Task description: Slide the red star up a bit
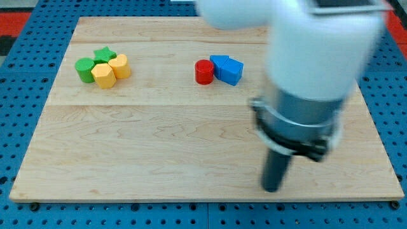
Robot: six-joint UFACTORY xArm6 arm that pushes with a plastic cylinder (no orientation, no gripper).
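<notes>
My tip point(272, 188) sat on the light wooden surface point(159, 152) at the view's bottom right, clear of all blocks. The end effector was a bare rod with no jaws to open or close. No red star showed; possibly behind the arm, so bearing unknown. Up-left were one red cylinder block point(204, 72) and two blue blocks point(219, 62) point(233, 72). Far left were two yellow blocks point(103, 76) point(120, 65), one green cylinder block point(84, 70) and one green star block point(103, 55).

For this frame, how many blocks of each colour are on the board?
Green: 2, a green cylinder and a green star
Yellow: 2, a front yellow block and a rear yellow block
Red: 1, a red cylinder
Blue: 2, a left blue block and a right blue block
Total: 7; no red star shows.
</notes>
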